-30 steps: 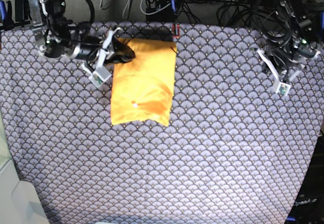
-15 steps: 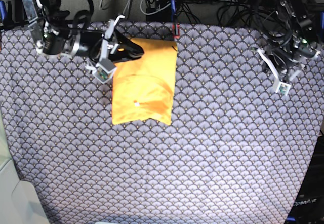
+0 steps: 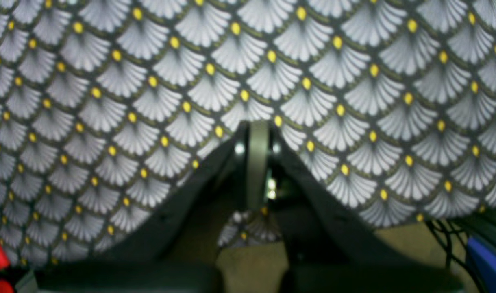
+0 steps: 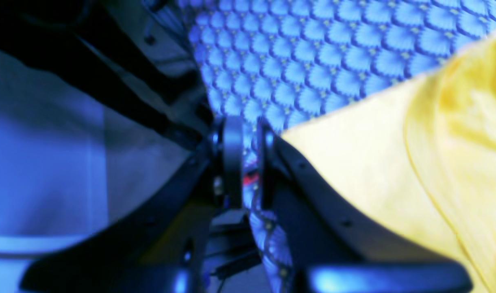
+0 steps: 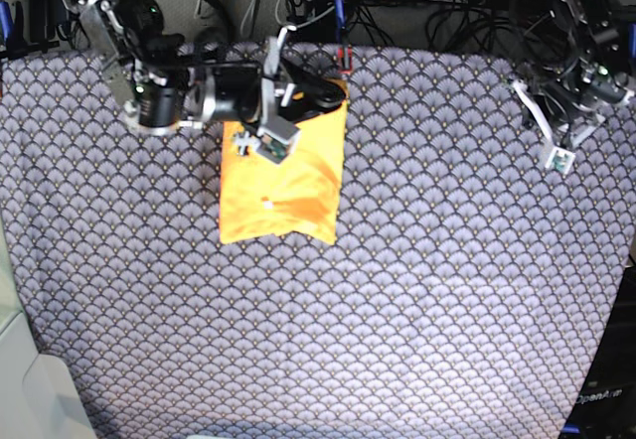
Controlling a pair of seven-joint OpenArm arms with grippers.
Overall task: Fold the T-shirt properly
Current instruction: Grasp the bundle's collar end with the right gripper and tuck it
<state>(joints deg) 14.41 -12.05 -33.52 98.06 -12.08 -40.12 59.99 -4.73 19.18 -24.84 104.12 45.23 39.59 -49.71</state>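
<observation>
- the t-shirt [image 5: 281, 183] lies folded into a narrow yellow-orange rectangle on the counter [image 5: 417, 290], toward the far side and on the base view's left half, its long edges running away from the camera.
- the counter is covered with a cloth printed in grey fan-shaped scales with small yellow dots.
- the right tool [image 5: 323, 94] reaches in from the base view's left and sits over the far end of the t-shirt, its dark fingers pointing across the top edge toward the garment's far right corner.
- in the right wrist view the right tool [image 4: 248, 138] shows its two fingers nearly together with only a thin slit between them; patterned cloth shows through that slit, and the yellow t-shirt [image 4: 394, 162] lies just beside the nearer finger, spreading off to that view's right. no fabric looks pinched between them, so it seems to hold nothing.
- a curved fold or hem runs down the t-shirt at the right of that wrist view.
- the left tool [image 5: 581, 111] is well apart from the t-shirt, up by the counter's far right corner in the base view.
- in the left wrist view the left tool [image 3: 257, 134] is fully closed, empty, above bare patterned cloth.
- a small white speck shows on the t-shirt's near half.
</observation>
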